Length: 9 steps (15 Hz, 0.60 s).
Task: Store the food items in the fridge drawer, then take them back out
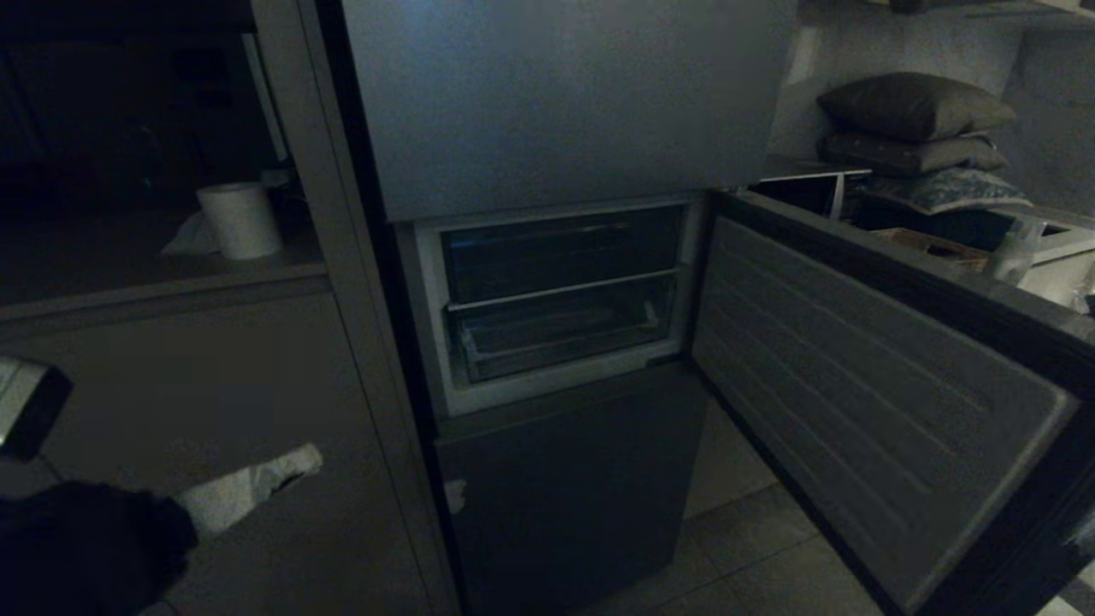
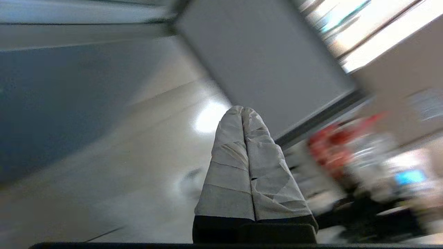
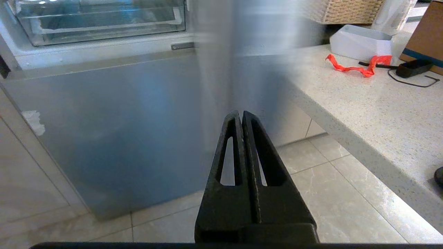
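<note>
The fridge's middle door [image 1: 873, 402] stands swung open to the right. Inside, the clear fridge drawer [image 1: 560, 342] sits pushed in under a flat shelf; it also shows in the right wrist view [image 3: 104, 26]. I see nothing in it. My left gripper [image 1: 310, 460] is low at the left, well short of the fridge, its white-wrapped fingers [image 2: 228, 155] pressed together and empty. My right gripper [image 3: 241, 113] is shut and empty, pointing at the fridge's lower door [image 3: 114, 128]. A blurred red patch [image 2: 328, 148] shows beside the left gripper; I cannot tell whether it is the food items.
A paper roll [image 1: 239, 218] stands on the counter left of the fridge. Pillows [image 1: 915, 128] are stacked at the back right. A speckled counter [image 3: 363, 103] right of the fridge carries a white box [image 3: 360, 41], a red strip [image 3: 360, 67] and a black cable.
</note>
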Tool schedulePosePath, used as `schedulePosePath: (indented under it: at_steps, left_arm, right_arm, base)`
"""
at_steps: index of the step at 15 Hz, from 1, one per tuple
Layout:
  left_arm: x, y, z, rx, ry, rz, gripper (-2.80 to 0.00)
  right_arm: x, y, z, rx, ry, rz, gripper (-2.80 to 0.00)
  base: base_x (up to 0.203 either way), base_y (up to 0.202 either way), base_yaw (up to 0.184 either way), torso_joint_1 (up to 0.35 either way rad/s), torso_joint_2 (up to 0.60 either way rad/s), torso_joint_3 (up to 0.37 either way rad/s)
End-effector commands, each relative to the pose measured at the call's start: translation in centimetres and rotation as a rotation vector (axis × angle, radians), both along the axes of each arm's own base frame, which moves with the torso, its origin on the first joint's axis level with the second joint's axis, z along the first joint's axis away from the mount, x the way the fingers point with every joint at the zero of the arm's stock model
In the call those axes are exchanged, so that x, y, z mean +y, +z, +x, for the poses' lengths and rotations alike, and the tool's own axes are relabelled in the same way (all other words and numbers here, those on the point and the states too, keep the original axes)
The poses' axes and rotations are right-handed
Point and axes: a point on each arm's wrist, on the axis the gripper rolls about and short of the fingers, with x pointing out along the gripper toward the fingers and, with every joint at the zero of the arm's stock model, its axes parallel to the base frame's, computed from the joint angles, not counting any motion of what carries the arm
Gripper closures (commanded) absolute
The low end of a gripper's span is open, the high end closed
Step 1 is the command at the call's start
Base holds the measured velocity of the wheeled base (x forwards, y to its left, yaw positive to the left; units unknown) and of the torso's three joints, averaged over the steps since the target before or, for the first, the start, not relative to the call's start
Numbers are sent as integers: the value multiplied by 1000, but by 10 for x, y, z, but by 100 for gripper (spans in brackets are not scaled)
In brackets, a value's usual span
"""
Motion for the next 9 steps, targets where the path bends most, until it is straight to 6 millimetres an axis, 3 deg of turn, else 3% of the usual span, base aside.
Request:
schedulePosePath:
  at_steps: [1, 4, 5, 7, 9]
  left_arm:
    - [7, 3, -18, -31, 24, 55, 0]
    - [9, -3, -18, -35, 102, 161, 0]
    - [11, -8, -18, -64, 150, 268, 0]
    - [17, -28, -24, -91, 257, 512, 0]
    - [21, -44, -32, -87, 289, 626, 0]
  right_arm:
    - [0, 0, 0, 0, 0, 0, 0]
    - [0, 0, 0, 0, 0, 0, 0]
    - [0, 0, 0, 0, 0, 0, 0]
    - [0, 0, 0, 0, 0, 0, 0]
    - [0, 0, 0, 0, 0, 0, 0]
  base:
    - [0, 0, 0, 0, 0, 0]
    - [0, 0, 0, 0, 0, 0]
    - [0, 0, 0, 0, 0, 0]
    - [0, 0, 0, 0, 0, 0]
    - [0, 0, 0, 0, 0, 0]
